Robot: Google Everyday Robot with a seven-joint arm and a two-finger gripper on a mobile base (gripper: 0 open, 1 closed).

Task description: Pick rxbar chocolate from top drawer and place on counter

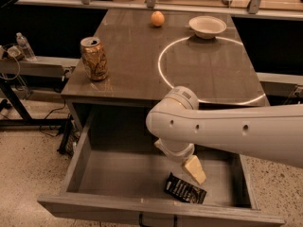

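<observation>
The top drawer (79,148) stands pulled out at 6 o'clock of the desk (128,56), so its floor is open from above. The rxbar chocolate (184,189) lies flat on that floor, towards 5 o'clock and close to the front panel. The arm (227,129) reaches in from 3 o'clock and bends down over the drawer, likely so the gripper (194,170) can meet the flat wrapper from above. The gripper hangs inside the drawer just at 1 o'clock of the bar, close to it. Contact is unclear, and whether it is spread or closed I cannot tell, since only one pale tip shows below the wrist. On the desk, the soda can (94,58) stands upright at 9 o'clock, an orange (157,18) sits at 12 and a bowl (207,26) at 1. The ground inside the white circle (160,67) is bare, which looks like a fair landing place.
</observation>
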